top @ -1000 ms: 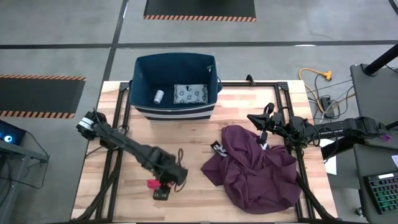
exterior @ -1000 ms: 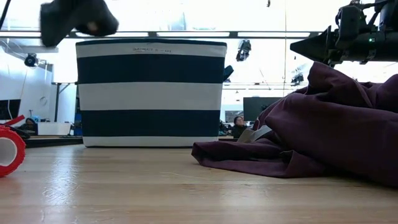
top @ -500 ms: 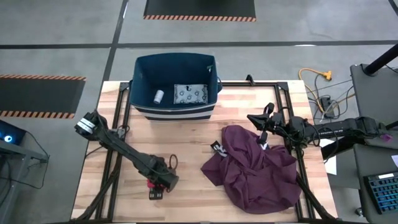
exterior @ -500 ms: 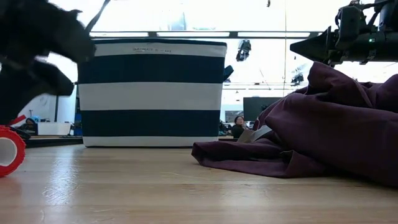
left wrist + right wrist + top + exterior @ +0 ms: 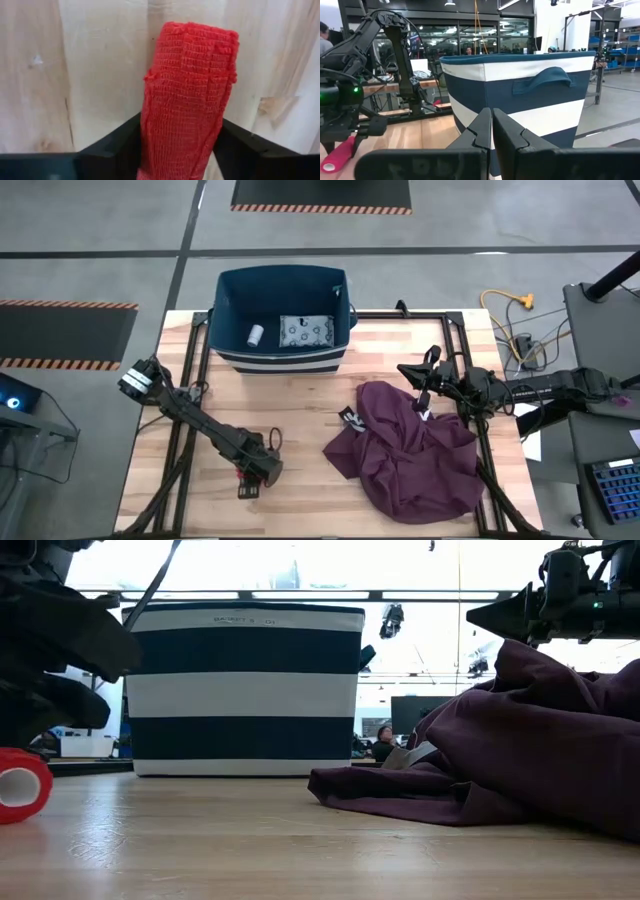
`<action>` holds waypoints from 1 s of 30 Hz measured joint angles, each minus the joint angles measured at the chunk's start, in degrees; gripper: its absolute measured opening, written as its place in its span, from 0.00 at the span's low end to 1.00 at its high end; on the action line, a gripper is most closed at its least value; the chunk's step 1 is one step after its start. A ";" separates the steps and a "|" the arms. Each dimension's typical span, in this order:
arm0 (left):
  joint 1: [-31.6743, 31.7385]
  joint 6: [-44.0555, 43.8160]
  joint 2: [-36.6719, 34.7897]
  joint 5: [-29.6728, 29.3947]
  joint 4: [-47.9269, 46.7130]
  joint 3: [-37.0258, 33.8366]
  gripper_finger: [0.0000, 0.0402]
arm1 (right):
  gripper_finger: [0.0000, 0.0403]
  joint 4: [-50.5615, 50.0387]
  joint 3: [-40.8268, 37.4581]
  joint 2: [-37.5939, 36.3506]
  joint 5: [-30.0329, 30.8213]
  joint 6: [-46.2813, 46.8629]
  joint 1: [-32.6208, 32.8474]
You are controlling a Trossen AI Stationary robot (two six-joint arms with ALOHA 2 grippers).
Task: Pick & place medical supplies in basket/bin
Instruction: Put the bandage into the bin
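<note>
The small red oblong piece is a red bandage roll. It lies on its side on the wood near the table's near-left part and shows at the low view's left edge. My left gripper is down over it, closing on it. In the dark-blue bin lie the pale-blue dotted packet and one white cylinder; a second cylinder does not show. My right gripper is shut and hovers at the maroon cloth's far edge. My left gripper has the red roll between its two fingers, one finger on each long side. The fingers come from above, pointing down, and lie across the roll. The roll lies level with its underside on the table.
A big crumpled maroon cloth covers the table's near-right part, under and beside the right arm. The bin stands at the far edge, left of centre. Bare wood lies between the bin, the cloth and the left gripper. People show in the room beyond.
My left gripper has come down and a little toward the table's left edge, onto the red roll. The roll has shifted slightly on the table. The right arm has kept still.
</note>
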 joint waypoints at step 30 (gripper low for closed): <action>32.93 20.09 0.26 -37.31 -18.12 55.45 0.17 | 0.02 0.04 0.00 0.02 0.03 2.73 0.02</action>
